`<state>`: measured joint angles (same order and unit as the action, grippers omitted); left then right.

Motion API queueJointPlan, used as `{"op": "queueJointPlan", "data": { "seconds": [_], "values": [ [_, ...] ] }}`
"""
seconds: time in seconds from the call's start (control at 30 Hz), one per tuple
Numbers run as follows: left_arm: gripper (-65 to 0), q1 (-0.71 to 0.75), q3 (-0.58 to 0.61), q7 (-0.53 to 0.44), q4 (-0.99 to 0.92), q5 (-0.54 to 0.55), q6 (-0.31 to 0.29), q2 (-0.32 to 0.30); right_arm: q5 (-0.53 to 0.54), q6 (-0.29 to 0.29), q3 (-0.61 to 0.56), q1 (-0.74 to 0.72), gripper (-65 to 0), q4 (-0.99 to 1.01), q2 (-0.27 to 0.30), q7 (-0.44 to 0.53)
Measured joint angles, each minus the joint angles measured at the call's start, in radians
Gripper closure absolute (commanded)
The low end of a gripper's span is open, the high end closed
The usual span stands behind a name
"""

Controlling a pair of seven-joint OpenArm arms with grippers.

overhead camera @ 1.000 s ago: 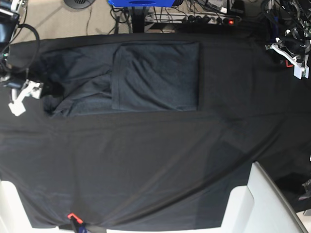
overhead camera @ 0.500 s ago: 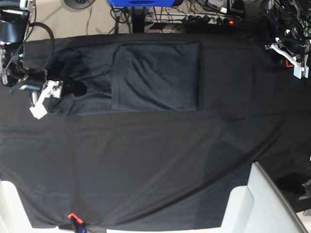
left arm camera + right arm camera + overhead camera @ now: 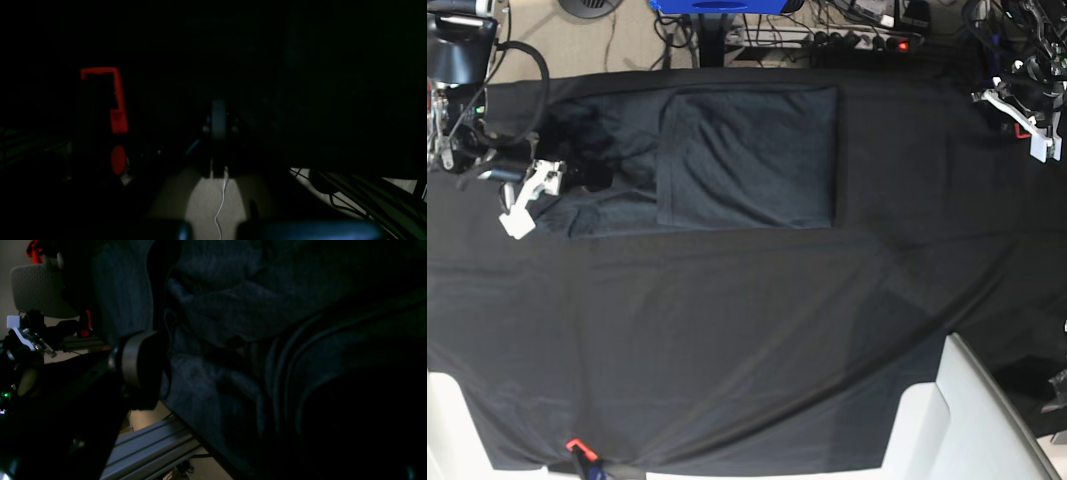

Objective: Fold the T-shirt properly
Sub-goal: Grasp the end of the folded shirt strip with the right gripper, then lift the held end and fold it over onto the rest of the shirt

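Of two grippers, the right one (image 3: 587,178) is positioned over one T-shirt (image 3: 752,158), its jaws wide open; the left one (image 3: 1027,128) is clenched, well apart from the garment. The charcoal T-shirt extends beneath and beyond the right one, partly folded: wrinkled nearest it, flat farther out.

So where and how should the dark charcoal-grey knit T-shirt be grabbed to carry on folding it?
Probably by the crumpled end of the dark charcoal-grey knit T-shirt, on the base view's left, coming from that side: it lies loose in raised creases that jaws could pinch, whereas the other end looks flat and squared.
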<state>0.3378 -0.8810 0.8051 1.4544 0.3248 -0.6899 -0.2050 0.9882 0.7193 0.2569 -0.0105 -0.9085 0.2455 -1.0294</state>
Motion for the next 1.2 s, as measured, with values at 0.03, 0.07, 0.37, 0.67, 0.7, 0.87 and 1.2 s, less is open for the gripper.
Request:
{"op": "queueJointPlan", "data": {
  "seconds": [0.03, 0.07, 0.37, 0.67, 0.7, 0.87, 1.2],
  "values": [
    [0.0, 0.000, 0.000, 0.000, 0.000, 0.000, 0.000, 0.000, 0.000, 0.000, 0.000, 0.000, -45.2, 0.000, 0.000, -0.001],
    [0.0, 0.000, 0.000, 0.000, 0.000, 0.000, 0.000, 0.000, 0.000, 0.000, 0.000, 0.000, -44.9, 0.000, 0.000, -0.002],
    [0.0, 0.000, 0.000, 0.000, 0.000, 0.000, 0.000, 0.000, -0.046, -0.014, -0.002, 0.006, -15.3, 0.010, -0.026, -0.034],
    [0.0, 0.034, -0.004, -0.003, 0.003, 0.011, 0.000, -0.006, -0.070, -0.016, -0.002, -0.040, -2.7, 0.066, -0.047, -0.049],
    [0.0, 0.040, -0.010, -0.003, 0.003, 0.010, 0.000, -0.006, -0.071, -0.018, -0.003, -0.042, 0.0, 0.066, -0.046, -0.049],
    [0.0, 0.105, -0.002, -0.126, 0.008, 0.014, 0.000, -0.010, -0.072, -0.020, -0.006, -0.044, -0.2, 0.066, -0.045, -0.049],
    [0.0, 0.165, -0.006, -0.139, -0.006, 0.004, 0.000, -0.077, -0.092, -0.030, -0.137, 0.031, -0.2, -0.217, -0.053, -0.064]
  ]
}}
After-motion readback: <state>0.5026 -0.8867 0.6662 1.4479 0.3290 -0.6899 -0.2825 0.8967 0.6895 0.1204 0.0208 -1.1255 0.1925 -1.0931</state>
